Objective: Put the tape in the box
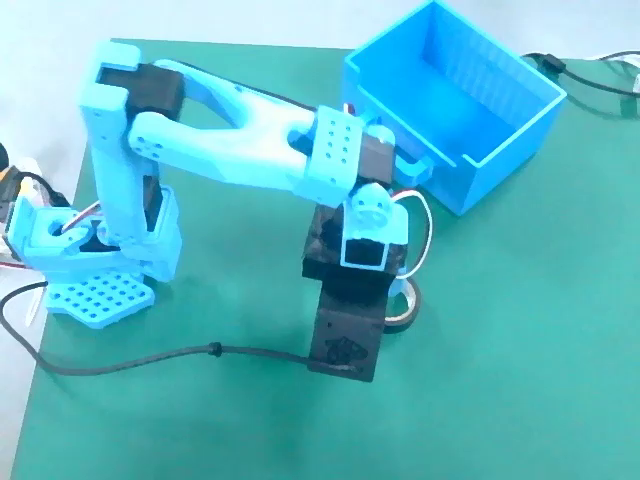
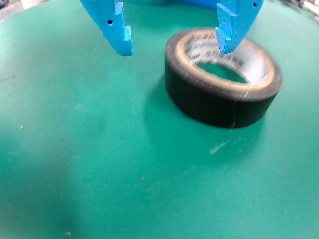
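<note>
The tape (image 2: pixel 222 97) is a black roll with a pale inner core, lying flat on the green mat; in the fixed view only its edge (image 1: pixel 408 312) shows beside the wrist. My gripper (image 2: pixel 174 47) is open just above the mat. Its right fingertip (image 2: pixel 227 42) hangs over the roll's core opening and its left fingertip (image 2: pixel 122 45) is out to the left of the roll. In the fixed view the fingers are hidden under the wrist camera housing (image 1: pixel 348 335). The blue box (image 1: pixel 455 105) stands empty at the mat's far right corner, behind the arm.
The arm's light-blue base (image 1: pixel 100 270) stands at the mat's left edge. A black cable (image 1: pixel 150 362) runs across the mat from the left to the wrist. More cables (image 1: pixel 590 75) lie beyond the box on the right.
</note>
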